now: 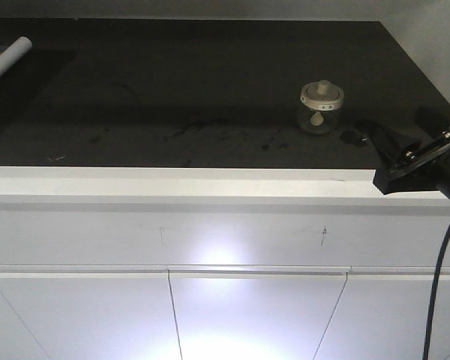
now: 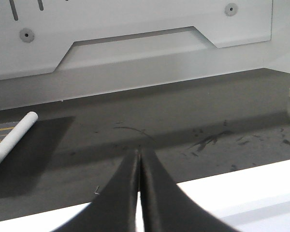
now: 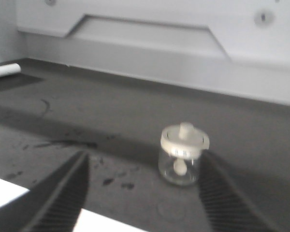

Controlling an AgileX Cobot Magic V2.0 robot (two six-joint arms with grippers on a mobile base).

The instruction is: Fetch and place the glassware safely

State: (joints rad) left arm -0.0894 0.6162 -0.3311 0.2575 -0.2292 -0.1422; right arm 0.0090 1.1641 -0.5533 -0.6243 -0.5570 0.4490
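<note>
- Glassware (image 1: 320, 107) stood upright on the dark countertop (image 1: 172, 90) at two o'clock in the front view, with the right gripper (image 1: 386, 150) at three o'clock, apart from it.
- Left wrist: the left gripper (image 2: 138, 155) was pressed together, with the glassware at the three o'clock edge.
- Right wrist: the fingers were spread wide, with the glassware at five o'clock.

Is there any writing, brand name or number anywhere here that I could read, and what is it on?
No text can be read in any view.
Lid of the glass jar: small dark marks on its rim, too small and blurred to read.
Dark counter, far left: faint yellow lines, not legible as words.
</note>
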